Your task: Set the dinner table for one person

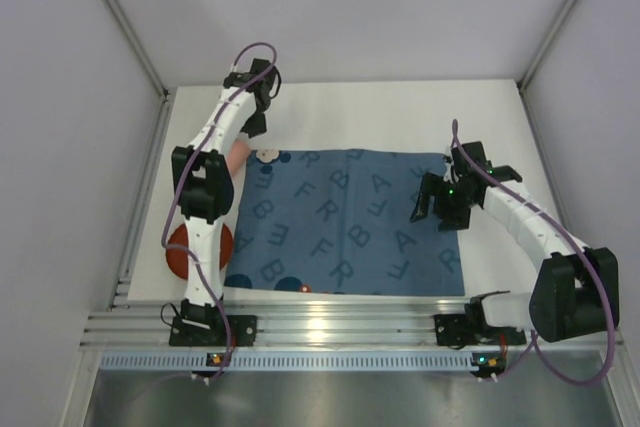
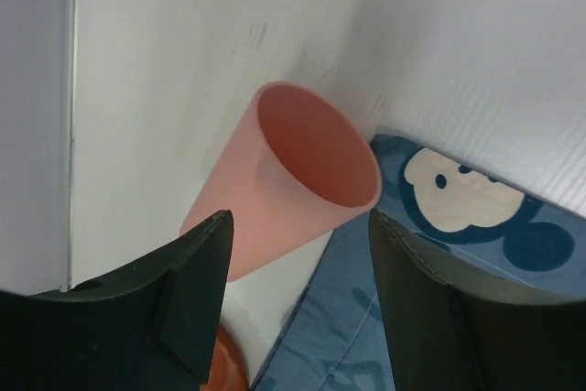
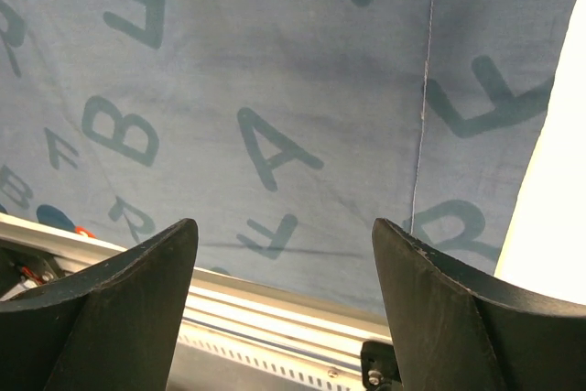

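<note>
**Cup by mat's far-left corner, both grippers open & empty**

Near edge: ribbed rail [image 1: 330,332] of the dinner table [image 1: 400,112]. Its white top runs back to the far wall and carries everything.

Near-left corner: orange plate [image 1: 180,252] on bare table beside the mat, partly under the L arm. Prob. not yet in its place.

Mid-right: the right gripper [image 3: 284,235] hovers over the blue letter mat [image 1: 350,217] near its right edge. Fingers are spread w/ nothing btwn them. It looks parked clear of the work.

Far left: pink cup [image 2: 316,148] sits just beside the mat's far-left corner, a sensible spot for a drink in a one-person setting. Close by, the left gripper [image 2: 300,226] has its fingers [image 2: 197,290] spread, tips short of the cup and not touching it.

Views: the top cam hides most of the cup under the L arm. The L wrist cam shows its open mouth, empty, and a cartoon print on the mat corner. Can't tell whether the cup is upright or tipped. The R wrist cam gives only mat, rail and a strip of table.
</note>
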Controlling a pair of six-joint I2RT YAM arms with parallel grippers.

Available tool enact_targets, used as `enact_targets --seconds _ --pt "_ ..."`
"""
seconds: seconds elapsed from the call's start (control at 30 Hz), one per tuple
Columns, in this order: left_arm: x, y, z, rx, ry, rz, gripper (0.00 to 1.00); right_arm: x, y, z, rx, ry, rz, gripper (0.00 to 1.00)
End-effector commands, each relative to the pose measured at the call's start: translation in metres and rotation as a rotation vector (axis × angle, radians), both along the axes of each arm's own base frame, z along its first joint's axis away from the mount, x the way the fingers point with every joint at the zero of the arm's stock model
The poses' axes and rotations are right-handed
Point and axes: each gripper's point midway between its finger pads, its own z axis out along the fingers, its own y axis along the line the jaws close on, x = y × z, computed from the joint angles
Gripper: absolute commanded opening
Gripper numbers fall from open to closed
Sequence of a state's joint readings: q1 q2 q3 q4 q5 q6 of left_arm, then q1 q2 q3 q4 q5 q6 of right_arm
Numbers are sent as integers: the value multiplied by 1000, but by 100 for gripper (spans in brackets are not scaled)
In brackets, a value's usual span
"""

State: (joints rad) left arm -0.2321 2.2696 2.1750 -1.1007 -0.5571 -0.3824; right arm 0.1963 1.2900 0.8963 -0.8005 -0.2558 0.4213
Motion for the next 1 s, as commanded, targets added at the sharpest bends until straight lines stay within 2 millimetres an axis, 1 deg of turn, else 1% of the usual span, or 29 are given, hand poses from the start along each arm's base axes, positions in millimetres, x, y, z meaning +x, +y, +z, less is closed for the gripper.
enact_targets --seconds 0.0,0.13,0.17,0.27,0.3,0.33,0.4,0.43,0.47,0.5,0.53,0.57,0.63,0.67,0.73,0.77,0.8,0.83,0.9,0.97 --pt "-21 18 40 98 -26 53 66 0 0 5 -4 -35 11 78" --pt "-30 22 45 127 -18 51 65 -1 -1 4 -9 -41 16 78" --pt "-32 23 45 135 -14 53 63 0 -1 4 -10 -44 19 78" --pt "-38 22 26 144 39 55 60 1 -2 6 0 -67 7 78" --pt "-40 20 19 160 61 50 60 -1 -1 3 15 -58 -5 78" --pt "-43 21 18 175 77 55 60 -1 0 4 26 -55 -8 78" --pt "-36 18 18 171 76 30 59 -2 4 4 57 -57 -30 78" --pt "-33 21 21 183 54 38 59 -2 5 5 74 -72 -35 78" --pt "-36 24 22 193 55 42 58 -6 2 1 65 -60 -54 78" --pt "-42 25 19 189 72 44 55 -13 0 -4 63 -30 -67 78" --pt "-45 25 16 183 84 48 54 -16 -3 -4 65 -17 -77 78" --pt "-44 24 14 175 80 46 53 -22 -4 0 64 -15 -65 78" --pt "-46 25 5 187 101 44 52 -23 -9 5 38 -39 -58 78" --pt "-45 25 -2 194 119 45 50 -25 -16 10 4 -60 -56 79" --pt "-45 24 -5 193 138 49 45 -29 -20 11 -13 -64 -60 79" --pt "-46 23 -8 190 148 53 45 -31 -19 12 -5 -70 -57 79" --pt "-46 24 -6 191 141 60 46 -34 -18 10 2 -57 -68 79" --pt "-44 23 -4 188 127 63 53 -36 -16 10 14 -58 -66 79" --pt "-38 22 6 181 89 54 63 -38 -15 8 28 -59 -81 79" --pt "-34 19 21 156 49 55 65 -40 -14 8 37 -61 -89 79"
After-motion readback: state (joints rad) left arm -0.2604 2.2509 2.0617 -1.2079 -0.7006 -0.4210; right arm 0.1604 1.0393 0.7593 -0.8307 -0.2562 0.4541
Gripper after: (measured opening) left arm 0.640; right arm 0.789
